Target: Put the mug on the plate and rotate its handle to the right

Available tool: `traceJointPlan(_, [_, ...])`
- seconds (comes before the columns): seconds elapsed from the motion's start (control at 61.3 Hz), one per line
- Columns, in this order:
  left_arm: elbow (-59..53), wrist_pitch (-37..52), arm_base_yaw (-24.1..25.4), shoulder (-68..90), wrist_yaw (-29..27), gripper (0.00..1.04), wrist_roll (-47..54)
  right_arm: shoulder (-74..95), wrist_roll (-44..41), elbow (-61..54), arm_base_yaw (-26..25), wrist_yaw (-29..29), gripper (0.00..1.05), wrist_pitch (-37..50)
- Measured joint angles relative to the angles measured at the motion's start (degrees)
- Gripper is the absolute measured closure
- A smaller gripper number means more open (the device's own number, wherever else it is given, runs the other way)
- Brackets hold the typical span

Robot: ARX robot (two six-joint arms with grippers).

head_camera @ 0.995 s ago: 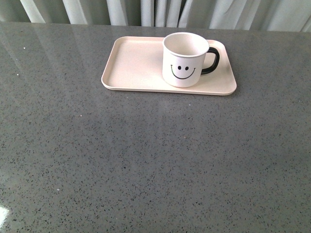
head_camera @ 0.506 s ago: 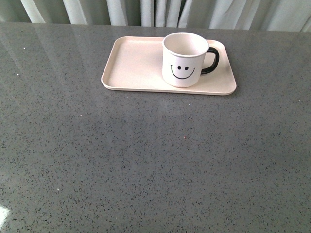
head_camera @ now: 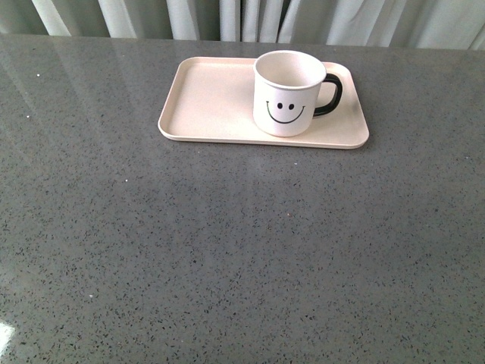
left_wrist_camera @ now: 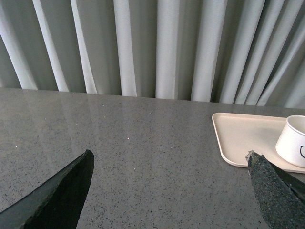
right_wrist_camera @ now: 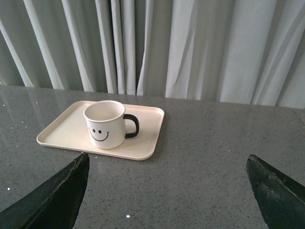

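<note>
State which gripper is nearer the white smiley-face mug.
Probably the right. The white smiley-face mug lies ahead and somewhat to the left of the right gripper; from the left gripper it sits far off to one side.

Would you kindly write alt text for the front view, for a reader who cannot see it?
A white smiley-face mug stands upright on the right part of a pale pink plate, its black handle pointing right. The plate rests on a grey speckled table before pale curtains; no robot arm shows.
</note>
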Motion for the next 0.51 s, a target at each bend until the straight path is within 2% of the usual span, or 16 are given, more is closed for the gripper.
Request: traceJointPlan(0.506, [0.0,0.0,0.0,0.0,0.0,0.09,0.0,0.0,0.0,0.0,0.0,0.0,0.09,0.0])
